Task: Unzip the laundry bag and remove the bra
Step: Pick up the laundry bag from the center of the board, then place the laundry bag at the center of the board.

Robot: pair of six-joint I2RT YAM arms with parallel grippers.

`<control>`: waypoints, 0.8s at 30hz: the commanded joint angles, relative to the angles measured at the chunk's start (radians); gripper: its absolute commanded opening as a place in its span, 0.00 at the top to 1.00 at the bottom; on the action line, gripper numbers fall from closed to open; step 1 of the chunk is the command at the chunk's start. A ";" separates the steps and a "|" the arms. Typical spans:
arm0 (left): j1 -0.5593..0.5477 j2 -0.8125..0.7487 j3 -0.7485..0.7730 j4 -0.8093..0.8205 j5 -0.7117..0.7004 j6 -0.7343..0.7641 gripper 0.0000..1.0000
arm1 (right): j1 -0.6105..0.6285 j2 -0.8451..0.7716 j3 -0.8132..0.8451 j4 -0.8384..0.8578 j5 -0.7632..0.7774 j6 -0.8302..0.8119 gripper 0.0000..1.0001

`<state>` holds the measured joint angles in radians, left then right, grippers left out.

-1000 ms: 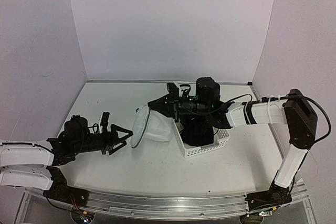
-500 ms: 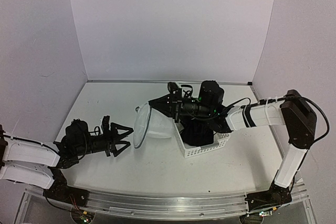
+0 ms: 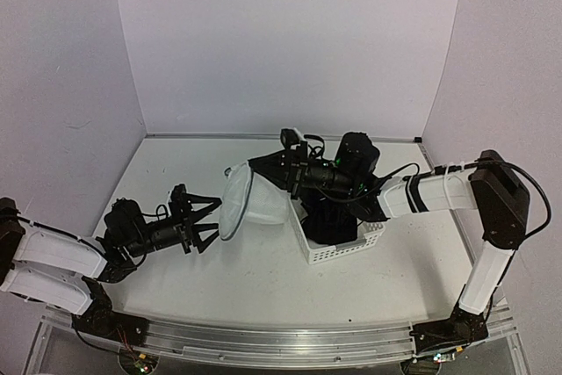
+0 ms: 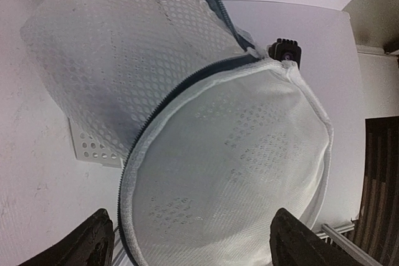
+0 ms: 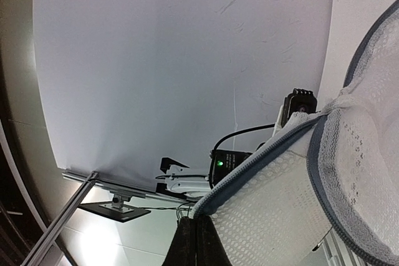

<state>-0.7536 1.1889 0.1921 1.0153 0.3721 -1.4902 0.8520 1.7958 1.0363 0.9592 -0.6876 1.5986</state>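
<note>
The laundry bag (image 3: 255, 204) is held up off the table (image 3: 263, 278), tipped on its side, and it is pinched at its upper rim by the right gripper (image 3: 257, 169). In the right wrist view, that gripper's 2 fingers (image 5: 196, 241) are seen pressed together right at the mesh edge, so a firm clamp on the bag is shown. The bag hangs below and ahead of those fingertips. Its round mesh face is turned towards the left gripper (image 3: 209, 224).

The left gripper is spread wide and nothing is grasped. Its 2 fingertips (image 4: 93, 244) are seen at either side of the round face, just short of it. Contact cannot be made out. A dark toothed zipper (image 4: 163, 116) is traced along the rim of that face, but whether it is fully parted cannot be told. No dark shape is seen through the mesh.

The bra (image 3: 329, 221) is seen as a black heap lying inside the white perforated basket (image 3: 338, 254), behind the right gripper and directly beneath its wrist. No straps can be made out. The basket stands on the table, touching or just beside the bag's far end.
</note>
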 commanded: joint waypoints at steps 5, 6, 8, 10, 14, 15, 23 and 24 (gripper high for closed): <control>-0.003 -0.013 0.051 0.173 0.070 -0.009 0.14 | -0.002 -0.025 0.095 0.137 -0.001 0.013 1.00; -0.003 -0.014 0.048 0.187 0.070 -0.011 0.14 | -0.001 -0.027 0.097 0.149 -0.001 0.015 1.00; -0.003 -0.015 0.042 0.231 0.073 -0.014 0.14 | -0.001 -0.032 0.099 0.173 -0.002 0.022 1.00; -0.004 -0.009 0.038 0.280 0.077 -0.022 0.15 | -0.001 -0.031 0.098 0.204 -0.004 0.035 1.00; -0.006 0.023 0.035 0.404 0.082 -0.054 0.20 | 0.001 -0.021 0.078 0.283 -0.008 0.076 1.00; -0.006 0.034 0.034 0.428 0.082 -0.060 0.22 | 0.001 -0.018 0.073 0.302 -0.011 0.086 1.00; -0.011 0.078 0.037 0.520 0.079 -0.090 0.46 | 0.006 -0.028 -0.001 0.372 -0.016 0.102 1.00; -0.012 0.078 0.038 0.521 0.079 -0.089 0.50 | 0.007 -0.031 -0.012 0.373 -0.016 0.099 1.00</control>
<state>-0.7597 1.2644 0.2028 1.4185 0.4397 -1.5654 0.8532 1.7958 1.0504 1.2343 -0.6926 1.6886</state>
